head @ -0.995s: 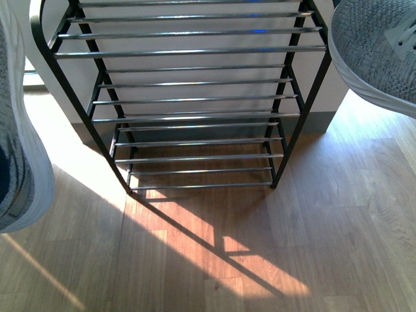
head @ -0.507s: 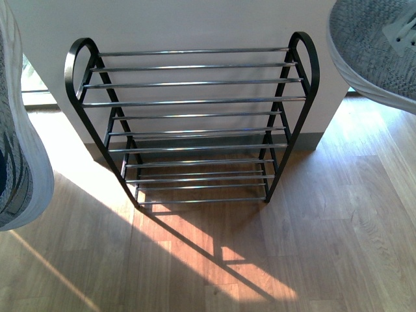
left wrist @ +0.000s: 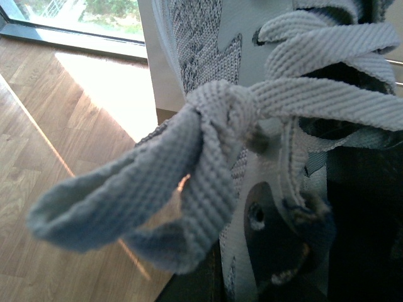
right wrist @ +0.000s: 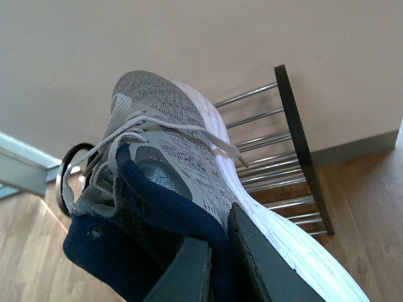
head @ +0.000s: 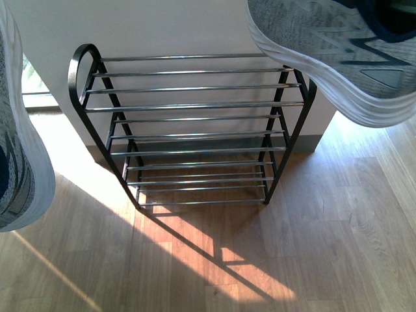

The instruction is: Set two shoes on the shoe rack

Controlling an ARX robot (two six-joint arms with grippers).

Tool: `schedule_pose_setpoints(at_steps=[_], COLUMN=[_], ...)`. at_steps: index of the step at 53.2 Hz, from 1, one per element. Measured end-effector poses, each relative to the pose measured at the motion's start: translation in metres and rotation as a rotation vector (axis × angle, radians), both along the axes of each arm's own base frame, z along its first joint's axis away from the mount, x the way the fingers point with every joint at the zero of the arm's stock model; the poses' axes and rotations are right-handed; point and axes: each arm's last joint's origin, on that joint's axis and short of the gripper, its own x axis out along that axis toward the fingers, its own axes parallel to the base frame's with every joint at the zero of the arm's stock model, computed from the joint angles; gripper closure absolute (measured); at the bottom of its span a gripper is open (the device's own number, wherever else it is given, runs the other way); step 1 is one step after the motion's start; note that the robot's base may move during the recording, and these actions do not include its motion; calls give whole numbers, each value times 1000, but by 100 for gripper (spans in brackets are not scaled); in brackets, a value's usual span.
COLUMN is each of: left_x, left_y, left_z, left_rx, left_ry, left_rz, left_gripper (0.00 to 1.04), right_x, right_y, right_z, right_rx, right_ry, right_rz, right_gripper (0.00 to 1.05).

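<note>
The shoe rack point(head: 195, 107), black uprights with chrome rods, stands against a pale wall in the front view. The left grey sneaker point(head: 19, 162) hangs at the far left edge, clear of the rack; up close its laces point(left wrist: 208, 145) fill the left wrist view, where my left gripper's fingers are lost in the dark. The right grey sneaker point(head: 325, 52) is held in the air over the rack's top right corner, side toward the camera. My right gripper point(right wrist: 220, 264) is shut on the navy collar of that sneaker point(right wrist: 170, 138), with the rack point(right wrist: 296, 138) behind it.
Wood floor point(head: 325, 247) lies in front of the rack, crossed by a sunlit patch and the rack's shadow. A grey skirting board point(head: 312, 143) runs along the wall's foot. A window point(left wrist: 94, 16) reaches the floor at the left.
The right sneaker has swung left and now covers the rack's top right corner. The rack sits much the same in view as a second ago. The left sneaker has hardly moved.
</note>
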Motion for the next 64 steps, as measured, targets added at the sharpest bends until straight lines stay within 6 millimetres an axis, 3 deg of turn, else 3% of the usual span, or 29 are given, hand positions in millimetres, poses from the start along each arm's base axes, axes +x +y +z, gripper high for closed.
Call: schedule_pose_setpoints(at_steps=[13, 30, 40, 47, 55, 64], left_x=[0, 0, 0, 0, 0, 0], left_y=[0, 0, 0, 0, 0, 0], left_z=[0, 0, 0, 0, 0, 0], left_rx=[0, 0, 0, 0, 0, 0], left_ry=[0, 0, 0, 0, 0, 0], left_rz=[-1, -1, 0, -1, -1, -1], left_gripper=[103, 103, 103, 103, 103, 103], right_x=[65, 134, 156, 176, 196, 206], right_y=[45, 68, 71, 62, 49, 49], right_z=[-16, -59, -79, -93, -97, -102], right_rx=[101, 151, 158, 155, 166, 148], right_ry=[116, 264, 318, 309, 267, 256], right_rz=[-180, -337, -371, -431, -471, -448], right_gripper=[98, 98, 98, 98, 98, 98])
